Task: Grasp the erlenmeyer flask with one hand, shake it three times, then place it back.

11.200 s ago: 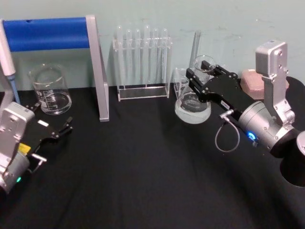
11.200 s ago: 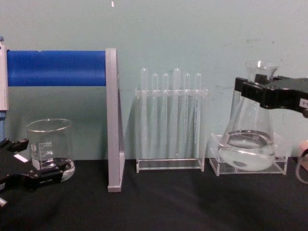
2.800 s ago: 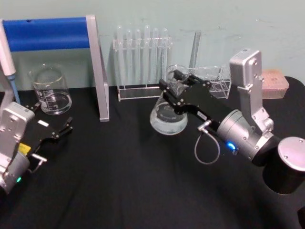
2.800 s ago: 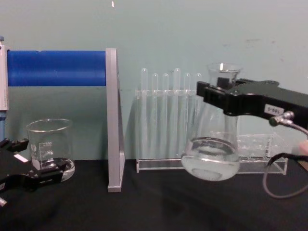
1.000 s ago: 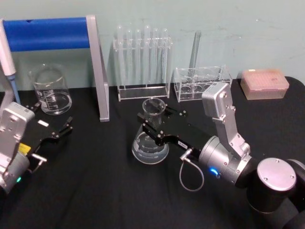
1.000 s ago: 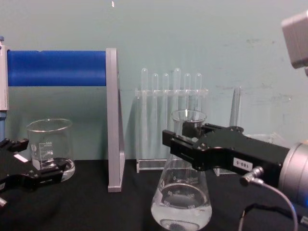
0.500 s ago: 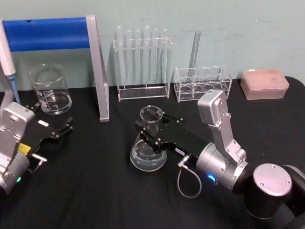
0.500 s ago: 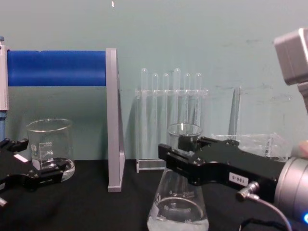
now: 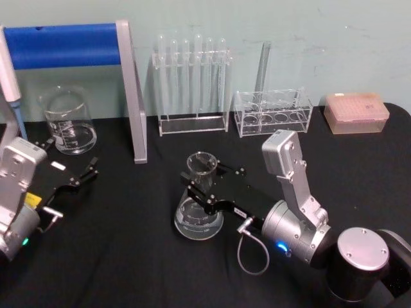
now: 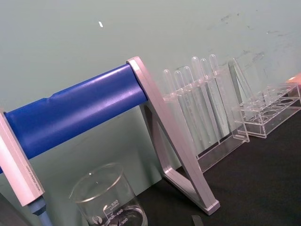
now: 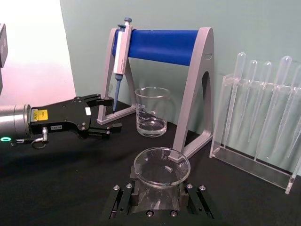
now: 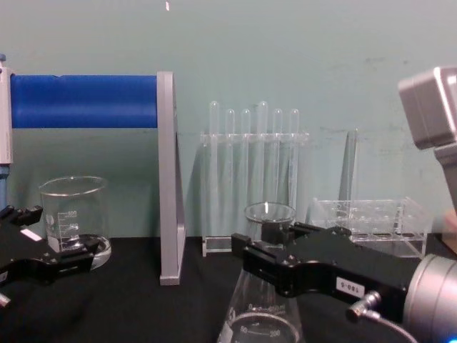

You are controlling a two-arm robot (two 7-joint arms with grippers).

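The erlenmeyer flask [image 9: 200, 208] is clear glass with a little liquid in its wide base, and stands upright near the middle of the black table [image 9: 141, 256]. My right gripper [image 9: 204, 177] is shut on its neck just under the flared rim. I cannot tell whether the base touches the table. The chest view shows the flask [image 12: 269, 213] low in front, clamped by the right gripper [image 12: 268, 250]. From the right wrist I look down into the flask's rim [image 11: 161, 165], with the right gripper [image 11: 160, 197] at either side. My left gripper [image 9: 83, 173] rests open at the left.
A glass beaker [image 9: 67, 122] stands at the back left, under a blue-barred pipette stand [image 9: 64, 45] holding a pipette [image 9: 11, 83]. Along the back wall are a rack of test tubes [image 9: 191, 83], a low clear rack [image 9: 273, 112] and a pink tip box [image 9: 356, 110].
Over the last second my right gripper has lowered the flask and drawn it slightly nearer to me. The left arm has stayed still.
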